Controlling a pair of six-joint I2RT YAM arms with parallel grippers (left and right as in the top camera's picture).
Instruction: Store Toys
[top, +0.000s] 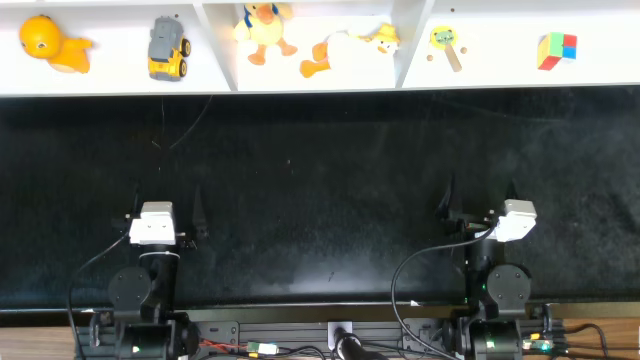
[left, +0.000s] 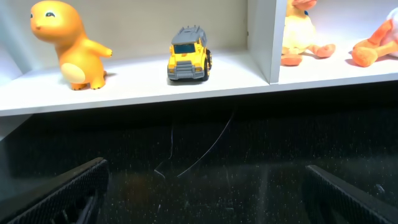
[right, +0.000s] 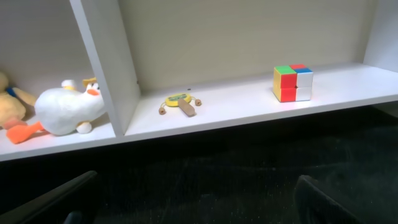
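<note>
All the toys stand in a white shelf (top: 320, 82) along the table's far edge. An orange dinosaur (top: 50, 45) (left: 69, 45) and a yellow truck (top: 168, 50) (left: 189, 55) share the left compartment. The middle one holds a yellow duck plush (top: 265, 30) (left: 303, 34) and a white duck plush (top: 345, 50) (right: 65, 109). A small yellow rattle (top: 445, 45) (right: 179, 103) and a colour cube (top: 557, 48) (right: 293, 83) are in the right compartment. My left gripper (top: 167, 212) (left: 205, 199) and right gripper (top: 478, 208) (right: 193, 205) hang open and hold nothing, high over the near side of the table.
A black mat (top: 320, 190) covers the table between the grippers and the shelf, marked by a few pale scratches (left: 199, 149). White dividers (right: 109, 68) separate the shelf's compartments. Cables run along the near edge by the arm bases.
</note>
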